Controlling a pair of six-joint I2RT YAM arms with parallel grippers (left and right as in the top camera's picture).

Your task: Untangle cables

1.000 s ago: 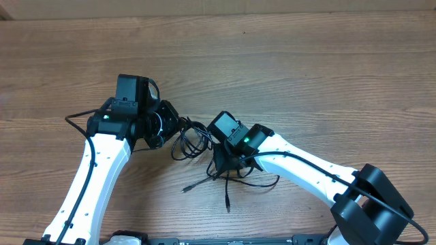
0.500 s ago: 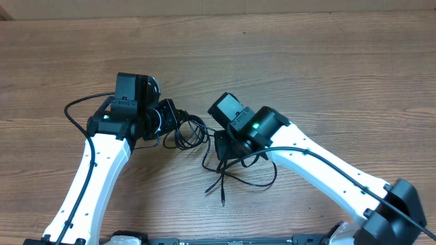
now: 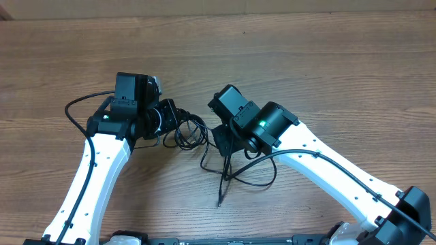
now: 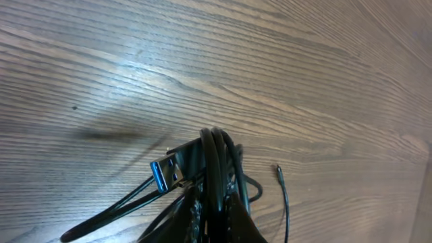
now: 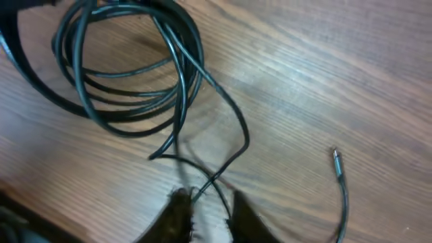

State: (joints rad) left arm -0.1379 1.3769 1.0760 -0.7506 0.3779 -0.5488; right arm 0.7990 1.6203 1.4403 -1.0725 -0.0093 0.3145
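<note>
So the left fingers [image 3: 170,114] are clamped on the looped bundle of thin black metal-tipped cords [image 3: 191,132], mid wooden bench [image 3: 306,61]. The right fingers [image 5: 246,217], at the bundle's 4 o'clock, are barely parted around one strand. It could slip free, or a pull might cinch the tangle.

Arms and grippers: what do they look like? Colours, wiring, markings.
The left arm and right arm have white rounded links, black joint housings, a green light near each wrist and a black cable routed along each. The left gripper and right gripper are black, with two fingers. No lettering is legible.
</note>
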